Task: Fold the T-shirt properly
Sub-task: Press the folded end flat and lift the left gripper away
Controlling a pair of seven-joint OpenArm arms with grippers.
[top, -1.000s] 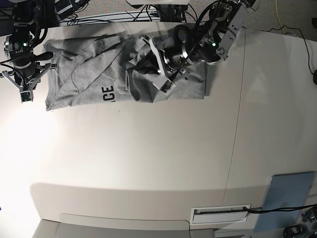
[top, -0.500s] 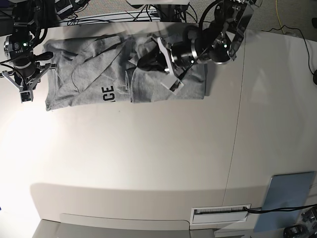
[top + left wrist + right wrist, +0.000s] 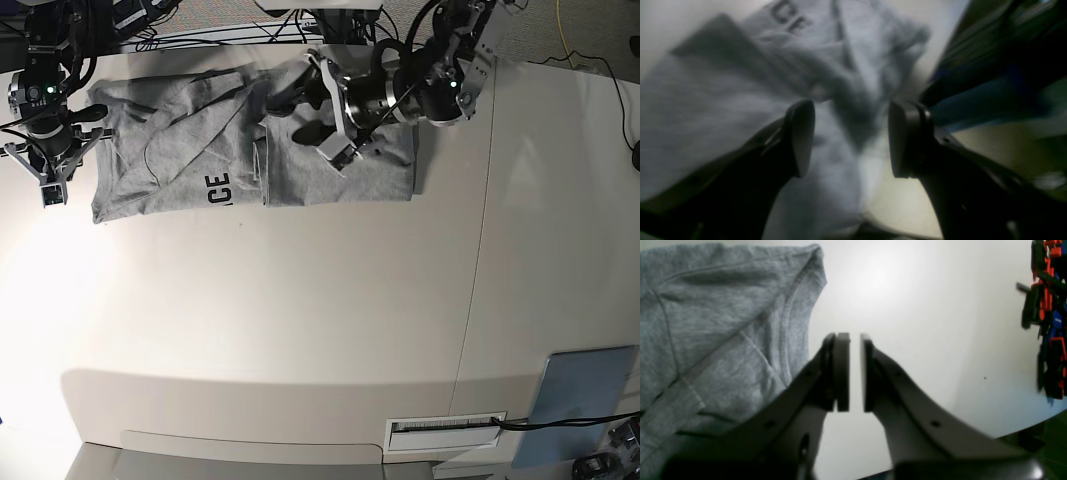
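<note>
the t-shirt (image 3: 250,150) lies along the far edge of the table (image 3: 300,330), rumpled, one end doubled over toward the middle, black lettering showing near its front hem.

change noted: the left gripper (image 3: 322,108) now stands with its jaws wide apart above the folded end, and nothing is between them. a second ago those jaws were pinched together high above the cloth; half a second ago they were still together and raised, with the fabric already lying down. judgement: the cloth has been let go, so one fold is laid, though loosely and not square.

the left wrist view is blurred, which suggests the arm is moving; it confirms open jaws with grey fabric well below the left gripper (image 3: 846,136).

the right gripper (image 3: 50,178) sits at the garment's other end, just off its edge, over bare table. its jaws (image 3: 850,373) are parted by a narrow slit and hold nothing; the shirt hem (image 3: 786,323) lies beside them, not between. its position matches the earlier frames.

remaining, by judgement: wrinkles at the centre and the unfolded end need attention.
</note>
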